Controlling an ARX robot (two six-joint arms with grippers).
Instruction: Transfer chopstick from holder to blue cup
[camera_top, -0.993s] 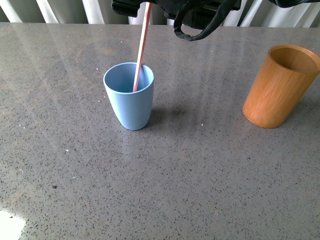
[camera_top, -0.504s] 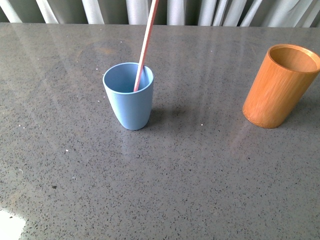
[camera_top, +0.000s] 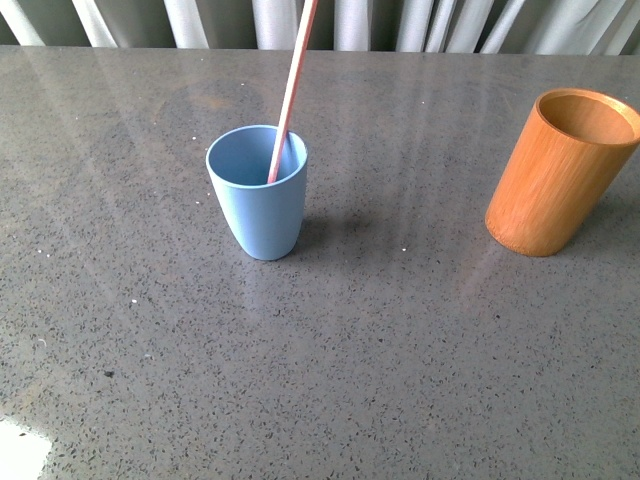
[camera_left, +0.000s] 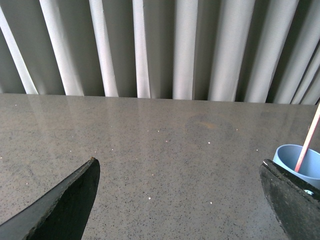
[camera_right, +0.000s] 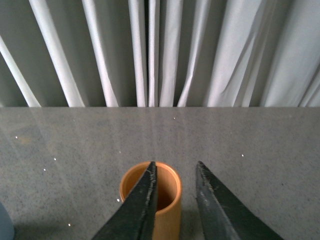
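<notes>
Front view shows the grey speckled table (camera_top: 400, 380) with just three things on it, and honestly the job looks about done. Biggest item is the holder (camera_top: 558, 172), sitting off on the right side, empty as far as I can see into its mouth. Well apart from it, left of centre, is the blue cup (camera_top: 258, 192), upright, with the chopstick (camera_top: 291, 95) leaning inside it, lower end down in the cup, top running out of frame past the far rim.

So the step in hand, as I read it, is just backing off cleanly. My left gripper (camera_left: 180, 200) is spread wide with nothing in it, and the cup and stick sit right by one finger in its wrist view. I'd pull away from that side, because a nudge on that tall leaning stick could tip the light cup. My right gripper (camera_right: 175, 200) is narrow, only a slim gap, holding nothing, looking down on the holder. Nothing else is in the way; only pale curtains (camera_right: 160, 50) behind the table.
</notes>
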